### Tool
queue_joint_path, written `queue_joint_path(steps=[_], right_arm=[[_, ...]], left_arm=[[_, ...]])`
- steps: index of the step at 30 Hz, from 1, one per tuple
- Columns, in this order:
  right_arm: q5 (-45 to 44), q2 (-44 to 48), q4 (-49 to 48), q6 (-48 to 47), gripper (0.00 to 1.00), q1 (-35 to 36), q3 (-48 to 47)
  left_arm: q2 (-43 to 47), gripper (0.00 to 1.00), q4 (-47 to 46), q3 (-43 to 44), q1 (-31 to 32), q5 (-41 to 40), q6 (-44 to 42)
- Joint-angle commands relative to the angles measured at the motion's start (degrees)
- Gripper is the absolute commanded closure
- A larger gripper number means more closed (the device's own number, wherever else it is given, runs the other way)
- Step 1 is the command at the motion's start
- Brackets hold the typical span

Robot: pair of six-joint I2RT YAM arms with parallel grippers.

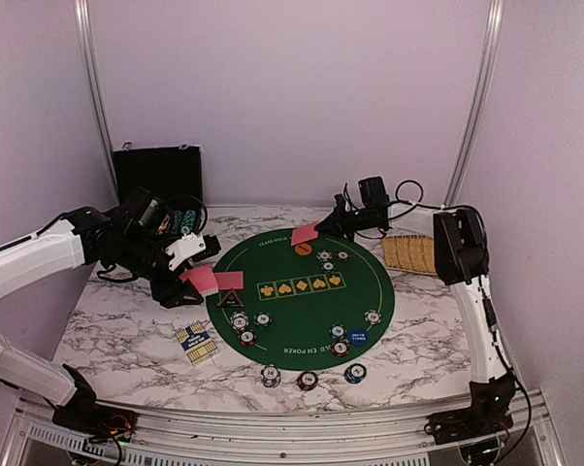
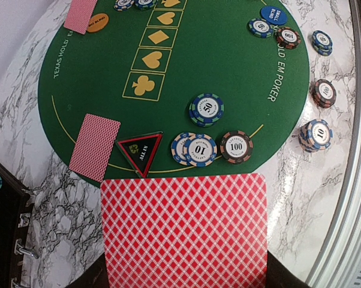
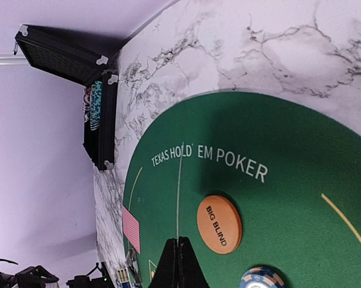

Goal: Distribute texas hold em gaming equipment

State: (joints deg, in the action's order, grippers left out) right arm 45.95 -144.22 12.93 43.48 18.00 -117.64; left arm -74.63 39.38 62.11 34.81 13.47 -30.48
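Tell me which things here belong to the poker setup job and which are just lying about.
Job: poker chips, orange Big Blind button, blue Small Blind button, black triangular button, red-backed playing cards.
Lying about: black hinged case, tan woven tray.

Left gripper (image 1: 193,277): partly open; right gripper (image 1: 317,231): pinched closed.

A deck of red-backed cards (image 2: 183,231) is held off the counter (image 1: 127,330) at the left. A single card lies flat on the green mat's (image 2: 228,72) left edge, beside the black triangular button (image 2: 141,151). Another card (image 1: 305,234) is held at the far edge, by the orange button (image 3: 219,224). Striped chips (image 2: 206,110) cluster on the mat, the blue button (image 2: 273,14) among those at near right. Three small stacks of chips (image 1: 308,380) lie on the counter near of it.
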Motion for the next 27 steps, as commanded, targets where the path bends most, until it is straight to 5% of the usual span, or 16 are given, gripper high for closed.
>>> queue_joint_path(steps=[1, 8, 14, 23, 27], right_arm=[[0.01, -2.33, 0.75, 0.23, 1.0, 0.96, -2.75], [-1.5, -3.23, 3.55, -1.37, 0.99, 0.86, -4.37], [-4.27, -1.87, 8.54, -5.19, 0.7, 0.73, -5.32], [-10.49, 0.79, 16.37, -10.74, 0.55, 0.55, -8.03], [-14.43, 2.98, 19.18, -12.93, 0.38, 0.54, -8.58]], left_arm=[[0.63, 0.91, 1.13, 1.26, -0.35, 0.88, -0.46], [0.73, 0.91, 1.16, 1.35, -0.35, 0.9, -0.46], [1.01, 0.91, 1.21, 1.1, -0.35, 0.89, -0.41], [0.86, 0.91, 1.22, 1.56, -0.35, 1.31, -0.37], [0.81, 0.91, 1.23, 1.61, -0.35, 1.38, -0.28]])
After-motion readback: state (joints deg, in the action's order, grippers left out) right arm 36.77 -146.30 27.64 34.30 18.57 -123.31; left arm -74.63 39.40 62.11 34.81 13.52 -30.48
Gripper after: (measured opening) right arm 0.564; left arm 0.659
